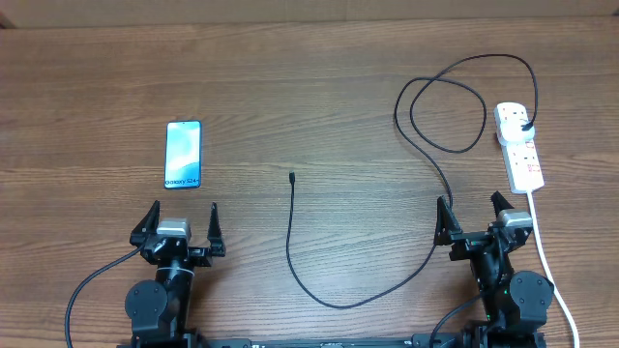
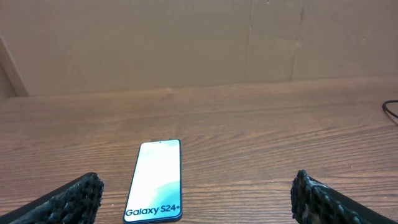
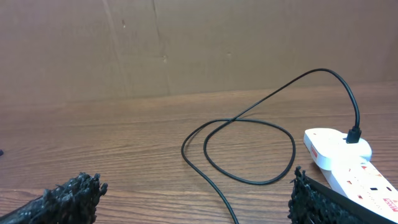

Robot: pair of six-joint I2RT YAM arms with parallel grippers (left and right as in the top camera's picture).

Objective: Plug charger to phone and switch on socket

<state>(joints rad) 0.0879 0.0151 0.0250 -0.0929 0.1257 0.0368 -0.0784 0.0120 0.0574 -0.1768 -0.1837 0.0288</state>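
The phone [image 1: 183, 154] lies flat at the left with its light blue screen up. It also shows in the left wrist view [image 2: 155, 179], just ahead of my open, empty left gripper [image 1: 181, 218]. The charger cable [image 1: 319, 295] runs from its free connector tip [image 1: 292, 177] at mid-table, loops toward the front, then curls back to its plug [image 1: 523, 123] seated in the white socket strip [image 1: 519, 147]. My right gripper [image 1: 475, 208] is open and empty, near the strip's front end. The right wrist view shows the cable loop [image 3: 249, 149] and the strip [image 3: 348, 163].
The strip's thick white cord [image 1: 546, 261] trails toward the front right edge past the right arm. A brown cardboard wall [image 2: 186, 43] stands along the table's far side. The charger cable lies on the wooden tabletop [image 1: 290, 87] between phone and strip.
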